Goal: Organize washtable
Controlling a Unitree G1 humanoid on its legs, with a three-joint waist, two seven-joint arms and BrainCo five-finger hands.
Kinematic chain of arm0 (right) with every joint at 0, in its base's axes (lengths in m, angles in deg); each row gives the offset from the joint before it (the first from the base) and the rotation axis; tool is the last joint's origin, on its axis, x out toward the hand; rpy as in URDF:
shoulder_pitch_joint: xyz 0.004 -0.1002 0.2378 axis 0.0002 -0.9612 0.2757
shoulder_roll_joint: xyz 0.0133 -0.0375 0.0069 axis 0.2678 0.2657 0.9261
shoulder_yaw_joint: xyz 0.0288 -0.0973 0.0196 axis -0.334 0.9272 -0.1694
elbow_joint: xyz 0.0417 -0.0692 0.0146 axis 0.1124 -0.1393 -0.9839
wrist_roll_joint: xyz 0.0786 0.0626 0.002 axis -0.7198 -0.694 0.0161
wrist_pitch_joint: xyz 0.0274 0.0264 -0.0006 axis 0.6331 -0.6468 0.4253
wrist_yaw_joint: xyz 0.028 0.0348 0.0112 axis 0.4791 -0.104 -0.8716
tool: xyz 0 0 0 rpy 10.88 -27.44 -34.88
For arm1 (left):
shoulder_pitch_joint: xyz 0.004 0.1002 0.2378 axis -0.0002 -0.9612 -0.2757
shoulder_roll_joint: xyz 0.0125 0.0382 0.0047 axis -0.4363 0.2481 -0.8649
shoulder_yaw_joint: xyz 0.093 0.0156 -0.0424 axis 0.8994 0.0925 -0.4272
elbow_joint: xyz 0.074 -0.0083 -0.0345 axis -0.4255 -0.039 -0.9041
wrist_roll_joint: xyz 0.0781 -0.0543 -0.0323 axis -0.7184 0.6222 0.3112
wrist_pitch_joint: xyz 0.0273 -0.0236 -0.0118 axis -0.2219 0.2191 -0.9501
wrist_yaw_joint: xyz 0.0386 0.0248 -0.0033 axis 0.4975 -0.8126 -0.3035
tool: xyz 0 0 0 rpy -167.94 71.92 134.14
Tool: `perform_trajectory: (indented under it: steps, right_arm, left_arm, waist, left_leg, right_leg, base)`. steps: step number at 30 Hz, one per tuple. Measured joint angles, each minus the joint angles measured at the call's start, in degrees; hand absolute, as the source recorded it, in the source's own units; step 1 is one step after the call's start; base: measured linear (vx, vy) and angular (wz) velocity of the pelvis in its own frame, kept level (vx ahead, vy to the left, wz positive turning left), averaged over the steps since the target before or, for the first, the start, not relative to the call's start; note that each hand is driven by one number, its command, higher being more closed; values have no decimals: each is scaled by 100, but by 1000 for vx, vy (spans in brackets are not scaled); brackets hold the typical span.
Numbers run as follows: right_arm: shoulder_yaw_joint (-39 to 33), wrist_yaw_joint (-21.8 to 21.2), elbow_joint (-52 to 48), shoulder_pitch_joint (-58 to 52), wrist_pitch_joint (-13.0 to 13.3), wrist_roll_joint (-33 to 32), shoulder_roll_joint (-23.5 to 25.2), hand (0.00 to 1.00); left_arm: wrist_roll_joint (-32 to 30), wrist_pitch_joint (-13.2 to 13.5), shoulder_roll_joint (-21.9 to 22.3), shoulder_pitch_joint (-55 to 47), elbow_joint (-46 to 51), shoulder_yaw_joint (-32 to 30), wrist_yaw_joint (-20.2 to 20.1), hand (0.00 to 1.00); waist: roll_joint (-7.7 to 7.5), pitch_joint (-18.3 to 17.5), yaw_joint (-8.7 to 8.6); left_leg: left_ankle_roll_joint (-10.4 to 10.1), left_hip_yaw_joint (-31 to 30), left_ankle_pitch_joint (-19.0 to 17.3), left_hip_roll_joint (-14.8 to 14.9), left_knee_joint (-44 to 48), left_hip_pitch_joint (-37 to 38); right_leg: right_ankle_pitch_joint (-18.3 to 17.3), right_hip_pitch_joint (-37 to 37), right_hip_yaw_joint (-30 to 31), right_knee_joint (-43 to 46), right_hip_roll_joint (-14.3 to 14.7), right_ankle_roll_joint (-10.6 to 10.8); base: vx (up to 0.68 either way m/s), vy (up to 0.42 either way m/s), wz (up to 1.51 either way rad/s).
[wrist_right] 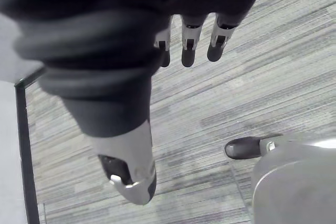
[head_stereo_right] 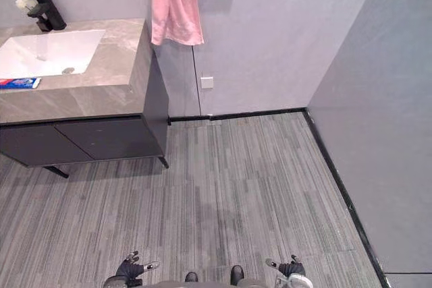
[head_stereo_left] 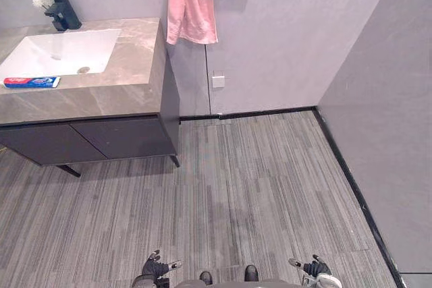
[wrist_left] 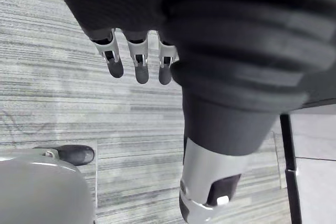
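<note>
Bench (head_stereo_left: 131, 48): grey marbled top, at 10 o'clock in the head views, set against the grey wall. Under it, a dark cabinet (head_stereo_left: 88, 141) with flat fronts, raised on a slanted leg above the floor (head_stereo_left: 263, 187) of grey striped planks. Sink (head_stereo_left: 62, 52): white, rectangular, sunk into the top, with its drain at the 6 o'clock side of the bowl. Faucet (head_stereo_left: 62, 9): black and angular, standing at the sink's 12 o'clock edge; a small white item touches it at 9 o'clock, too small to identify. Toothpaste tube (head_stereo_left: 31, 82): blue, red and white, lying flat on the bench at 7 o'clock of the sink, just beside the rim, its long side parallel to the front edge. Towel (head_stereo_left: 191, 1): pink, hanging on the wall at 12 o'clock, just past the bench's 3 o'clock end, with its lower edge level with the top. Wall socket (head_stereo_left: 217, 81): white and square, on the wall below the towel. Left robot hand (head_stereo_left: 154, 269): at 7 o'clock, low over the floor and well apart from the bench; its fingers (wrist_left: 140, 66) hang relaxed and released, grasping nothing. Right robot hand (head_stereo_left: 316, 268): at 5 o'clock, likewise over the floor; its fingers (wrist_right: 188, 51) are loose and released, empty.
</note>
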Motion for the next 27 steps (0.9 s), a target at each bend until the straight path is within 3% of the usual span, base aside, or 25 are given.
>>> perform_trajectory:
  steps: [2, 5, 7, 8, 9, 11, 12, 15, 17, 18, 19, 20, 21, 22, 24, 25, 26, 27]
  right_arm:
    - [-6, 0, -13, 73, -21, 0, 0, 0]
    - [-121, 1, -28, 121, -35, -2, 17, 0]
    - [-130, -1, -51, 143, -52, -3, 44, 0]
    - [-132, -2, -70, 139, -53, -4, 62, 0]
    - [-164, -6, -118, 123, -63, -7, 124, 0]
    - [-185, -23, -250, 143, -60, -33, 304, 0]
    - [-215, -22, -276, 164, -62, -71, 313, 0]
    - [-149, -23, -279, 202, -57, -73, 313, 0]
    - [-146, -25, -284, 312, -44, -84, 264, 0]
    - [-110, -22, -287, 383, -44, -82, 215, 0]
    - [-74, -21, -280, 376, -47, -71, 174, 0]
    - [-70, -19, -277, 282, -44, -72, 151, 0]
    - [-77, -21, -245, 274, -48, -71, 101, 0]
    - [-103, -11, -263, 291, -60, -69, 63, 0]
    - [-81, -13, -351, 307, -59, -69, 63, 0]
    - [-37, -10, -444, 292, -58, -69, 104, 0]
    - [152, 36, -612, 259, -47, -73, 147, 0]
    - [194, 83, -714, 203, -34, -73, 160, 0]
  left_arm:
    - [-4, -3, -10, 13, 5, -10, -1, 0]
    - [-7, -9, -8, 37, 7, -12, -4, 0]
    - [-10, -9, -25, 45, 11, -14, -9, 0]
    - [-11, -11, -26, 57, 11, -13, -12, 0]
    - [-9, -14, -26, 94, 11, -12, -14, 0]
    - [-8, -18, -49, 192, 28, -3, -15, 0]
    - [-8, -22, -59, 236, 92, -5, -15, 0]
    - [-7, -22, -51, 272, 110, -8, -15, 0]
    - [-6, -25, -58, 382, 110, -1, -14, 0]
    - [-1, -22, -58, 432, 113, 16, -15, 0]
    - [0, -14, -116, 457, 113, 52, -21, 0]
    - [-1, -13, -145, 473, 110, 48, -23, 0]
    - [-1, -17, -75, 478, 93, 34, -18, 0]
    - [-3, 4, -6, 524, 112, 20, -22, 0]
    - [-2, -1, 71, 602, 122, -57, -15, 0]
    - [-2, -2, 158, 596, 194, -133, -12, 0]
    - [3, 3, 248, 555, 399, -190, -2, 0]
    - [10, 9, 285, 541, 546, -189, 3, 0]
  waist:
    - [-6, 1, 9]
    - [-3, 9, 11]
    - [-37, 41, 5]
    - [-45, 45, 8]
    - [-42, 76, 18]
    - [-75, 210, -8]
    - [-43, 278, 5]
    - [-57, 278, -20]
    - [27, 328, -118]
    - [101, 370, -194]
    - [63, 361, -273]
    - [-39, 353, -308]
    - [-6, 357, -305]
    - [112, 358, -298]
    - [126, 368, -280]
    - [118, 375, -275]
    - [115, 378, -297]
    - [117, 379, -280]
  left_leg:
    - [41, 120, -138, -1, 146, -136]
    - [89, 258, -427, -2, 477, -231]
    - [161, 350, -710, -65, 741, -215]
    - [182, 360, -766, -80, 803, -203]
    - [182, 395, -841, -90, 893, -173]
    - [256, 385, -887, -135, 869, 144]
    - [304, 374, -1048, -149, 858, 362]
    - [232, 324, -1155, -70, 705, 639]
    - [177, 281, -1186, 123, 552, 756]
    - [121, 227, -1213, 250, 538, 791]
    - [-29, 166, -1234, 289, 549, 847]
    - [-232, 71, -1347, 273, 590, 964]
    - [-320, 48, -1405, 384, 613, 1077]
    - [-562, 57, -1270, 536, 908, 984]
    - [-765, 77, -1016, 540, 1549, 707]
    - [-792, 49, -724, 583, 2414, 364]
    - [-735, 81, -633, 733, 3523, -29]
    - [-725, 130, -659, 824, 4039, -183]
  right_leg:
    - [-41, -160, 109, 84, 4, 26]
    - [-388, -407, 246, 641, 0, 71]
    - [-884, -675, 261, 1522, -75, 206]
    - [-972, -772, 259, 1791, -93, 239]
    - [-1078, -1069, 213, 2500, -114, 405]
    - [-1070, -1614, -2, 3963, -225, 433]
    - [-1333, -1871, -313, 4581, -367, 372]
    - [-1581, -2196, -721, 4583, -436, 280]
    - [-1586, -2529, -932, 4039, -302, 240]
    - [-1447, -2637, -977, 3595, -178, 103]
    - [-967, -2646, -943, 2855, -78, -5]
    - [-203, -2605, -856, 2486, -98, -270]
    - [-247, -2580, -903, 2684, -73, -320]
    - [-496, -2572, -1014, 2842, 2, -467]
    - [-614, -2456, -1024, 2788, 41, -613]
    - [-682, -2151, -1005, 2595, 48, -669]
    - [-725, -1740, -976, 2306, 69, -684]
    - [-728, -1544, -973, 2171, 98, -688]
  base:
    - [63, 27, -33]
    - [89, 40, -23]
    - [111, 49, -18]
    - [110, 74, -17]
    - [153, 98, -10]
    - [238, 87, 4]
    - [262, 54, 4]
    - [263, 16, 6]
    - [338, -72, 18]
    - [408, -125, 34]
    - [456, -143, 48]
    - [522, -184, 42]
    - [514, -221, 30]
    - [502, -232, 11]
    - [488, -227, -2]
    - [561, -261, 7]
    - [443, -207, 15]
    - [394, -184, 7]
